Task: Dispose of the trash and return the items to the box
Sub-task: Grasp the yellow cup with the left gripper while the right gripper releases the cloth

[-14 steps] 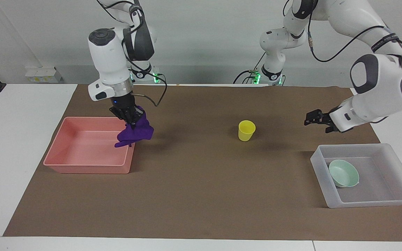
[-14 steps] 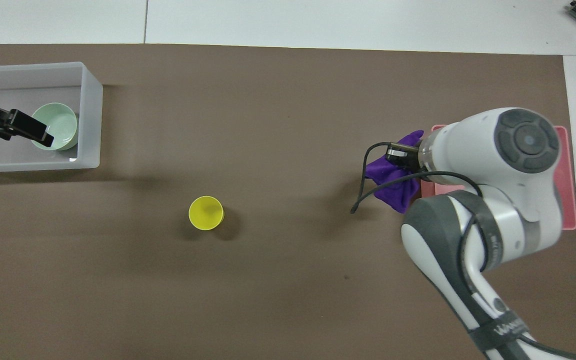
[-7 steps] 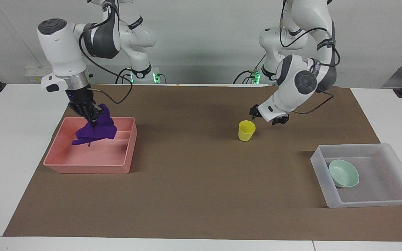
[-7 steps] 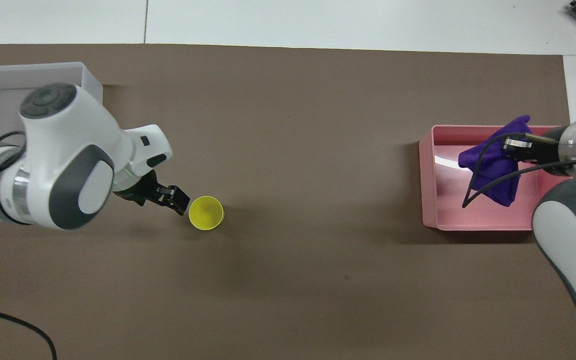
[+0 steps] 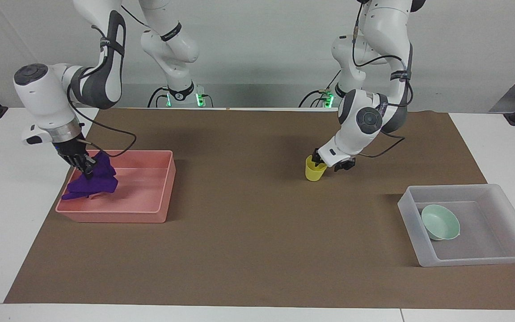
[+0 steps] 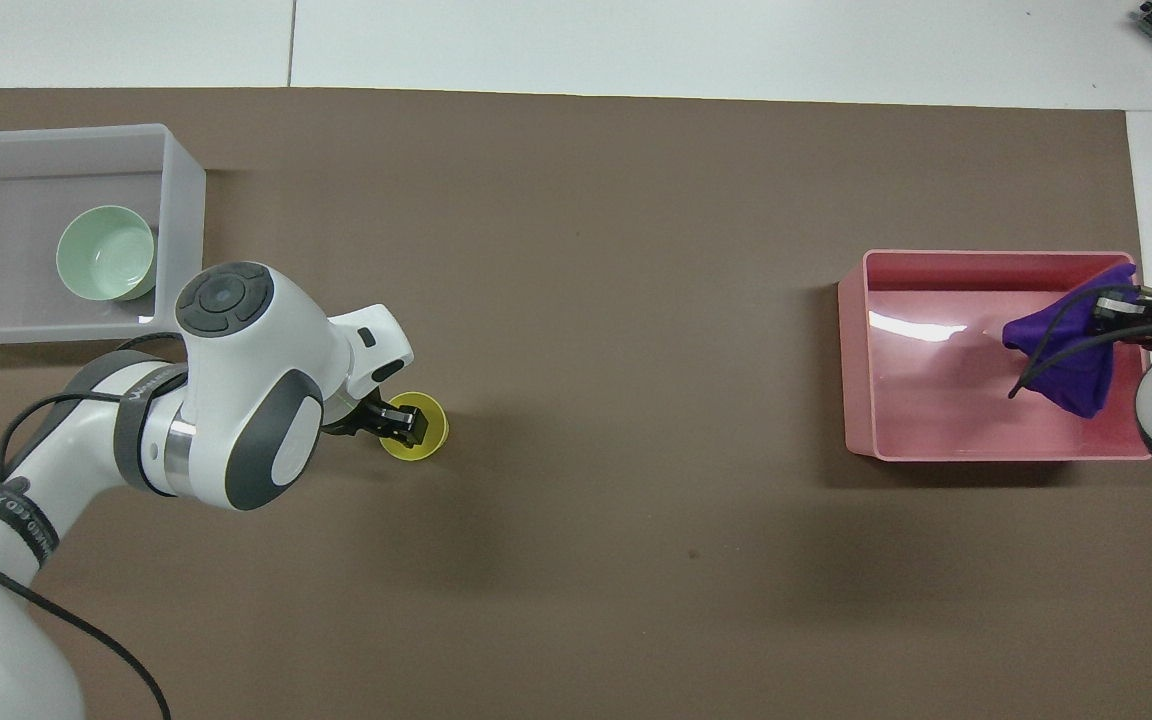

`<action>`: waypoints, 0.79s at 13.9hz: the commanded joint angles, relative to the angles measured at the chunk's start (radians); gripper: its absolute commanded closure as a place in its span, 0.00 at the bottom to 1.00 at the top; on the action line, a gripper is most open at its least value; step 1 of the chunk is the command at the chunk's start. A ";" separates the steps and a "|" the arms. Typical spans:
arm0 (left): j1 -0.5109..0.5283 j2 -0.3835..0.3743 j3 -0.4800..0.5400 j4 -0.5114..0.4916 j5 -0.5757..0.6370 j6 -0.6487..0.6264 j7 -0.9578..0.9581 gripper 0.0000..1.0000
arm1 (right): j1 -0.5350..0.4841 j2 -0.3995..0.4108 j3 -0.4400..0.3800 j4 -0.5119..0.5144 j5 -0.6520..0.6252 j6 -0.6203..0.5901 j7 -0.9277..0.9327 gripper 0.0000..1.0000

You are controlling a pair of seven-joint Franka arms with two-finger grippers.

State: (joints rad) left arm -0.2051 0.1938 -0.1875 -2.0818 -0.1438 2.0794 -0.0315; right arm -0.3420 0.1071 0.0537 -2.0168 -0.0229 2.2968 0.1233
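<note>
Fingers of the right gripper (image 5: pixel 88 170) stayed clamped on the purple cloth (image 5: pixel 92 184), hanging over the pink tub (image 5: pixel 159 210) at its nine-o'clock edge in the facing view; best released only once clear inside the rim. The left gripper (image 5: pixel 327 164), at the yellow cup (image 5: pixel 314 172), had its fingers apart.

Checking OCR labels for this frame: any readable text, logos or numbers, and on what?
Nothing can be quoted as it reads.
White lettering on the left arm's dark band, overhead view: too blurred to read.
Lettering on a second dark band nearer its wrist: also unreadable.
The yellow cup, green bowl, purple cloth, pink tub and clear box: no print visible.
</note>
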 commanded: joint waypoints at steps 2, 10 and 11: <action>0.001 0.024 0.006 0.039 0.004 -0.005 -0.027 1.00 | -0.018 0.022 0.014 -0.020 -0.003 0.030 -0.010 1.00; 0.091 0.024 0.054 0.395 0.114 -0.325 0.016 1.00 | 0.058 0.013 0.017 -0.046 0.008 0.013 -0.010 1.00; 0.125 0.024 0.054 0.451 0.139 -0.367 0.040 1.00 | 0.060 0.013 0.017 -0.043 0.008 0.009 -0.007 0.82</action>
State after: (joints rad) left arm -0.1393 0.2068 -0.1336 -1.7657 -0.0535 1.8297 -0.0288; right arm -0.2731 0.1402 0.0667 -2.0389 -0.0216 2.3060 0.1233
